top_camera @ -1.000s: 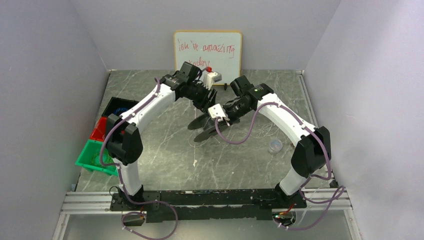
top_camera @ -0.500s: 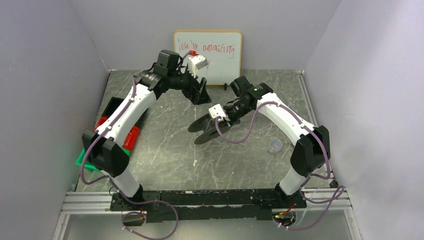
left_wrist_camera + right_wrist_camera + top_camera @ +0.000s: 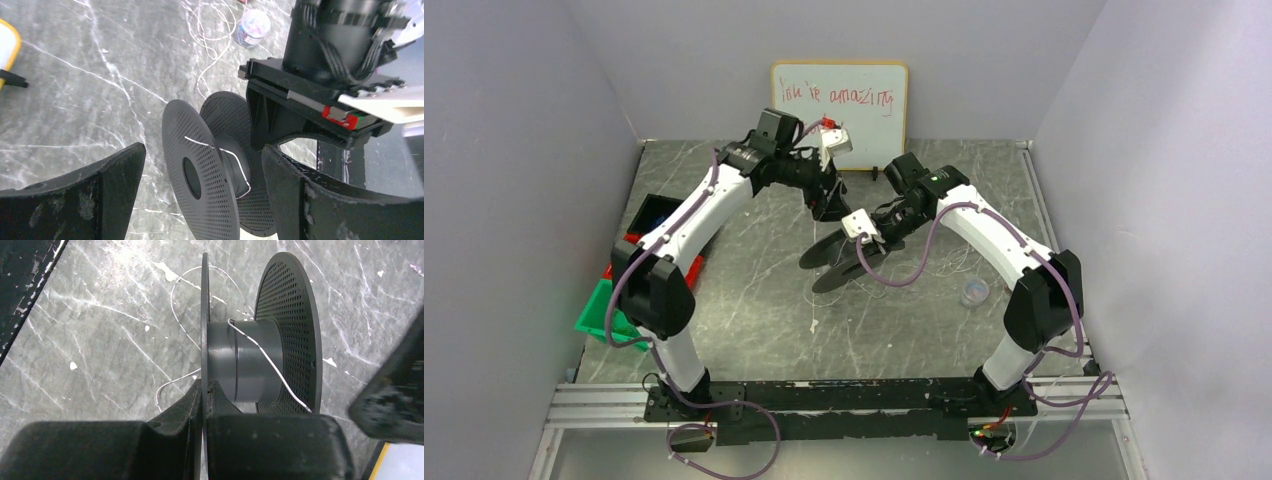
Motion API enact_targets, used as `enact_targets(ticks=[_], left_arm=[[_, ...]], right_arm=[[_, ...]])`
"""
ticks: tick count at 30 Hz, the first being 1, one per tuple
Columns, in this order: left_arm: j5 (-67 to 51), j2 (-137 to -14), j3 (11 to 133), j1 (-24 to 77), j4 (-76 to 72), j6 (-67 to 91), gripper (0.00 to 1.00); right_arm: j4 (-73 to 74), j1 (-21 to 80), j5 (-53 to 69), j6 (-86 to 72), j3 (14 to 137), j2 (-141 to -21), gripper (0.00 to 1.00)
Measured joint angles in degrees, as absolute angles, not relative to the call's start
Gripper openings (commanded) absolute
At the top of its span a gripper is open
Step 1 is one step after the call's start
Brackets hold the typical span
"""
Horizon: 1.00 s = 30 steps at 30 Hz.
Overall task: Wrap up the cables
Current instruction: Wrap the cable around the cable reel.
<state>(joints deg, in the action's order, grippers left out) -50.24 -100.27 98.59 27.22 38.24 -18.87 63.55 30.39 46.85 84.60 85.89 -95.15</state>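
Note:
A black two-flanged perforated spool [image 3: 834, 264] hangs above the table's middle. My right gripper [image 3: 871, 247] is shut on one flange's edge, as the right wrist view [image 3: 204, 386] shows. A thin white cable [image 3: 261, 357] crosses the spool's hub [image 3: 250, 362] and trails off as loose loops on the table [image 3: 176, 300]. My left gripper [image 3: 825, 203] hovers just behind the spool, open and empty. In its wrist view [image 3: 202, 150] the spool [image 3: 200, 185] sits between the spread fingers [image 3: 80, 200], with the cable [image 3: 222, 150] over the flange and hub.
Green [image 3: 607, 317], red [image 3: 620, 262] and black [image 3: 654, 212] bins stand at the left edge. A whiteboard [image 3: 839, 100] leans on the back wall. A small round clear container [image 3: 974, 292] lies right of the spool, with loose cable loops [image 3: 212, 30] near it.
My left arm lifted back and left away from the spool, then swung partly back toward it. The right arm has kept still with the spool.

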Motion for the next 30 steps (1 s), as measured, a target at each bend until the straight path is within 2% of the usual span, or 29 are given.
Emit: enact_targets(ticks=[6,20,30], left_arm=[[-53.9,-103.3,98.6,27.8,40.3,-22.3,0.89],[-58.8,-105.4,98.6,28.8,41.6,-25.8,0.8],[-60.9,-106.8,98.6,28.8,42.8,-26.3,0.63]], right_arm=[[63.6,30.3,47.2,85.5,85.9,-95.4,0.0],[64.7,29.6,48.6,87.0,86.1,-95.9,0.0],[64.7,29.5,48.6,87.1,86.1,-95.9,0.0]])
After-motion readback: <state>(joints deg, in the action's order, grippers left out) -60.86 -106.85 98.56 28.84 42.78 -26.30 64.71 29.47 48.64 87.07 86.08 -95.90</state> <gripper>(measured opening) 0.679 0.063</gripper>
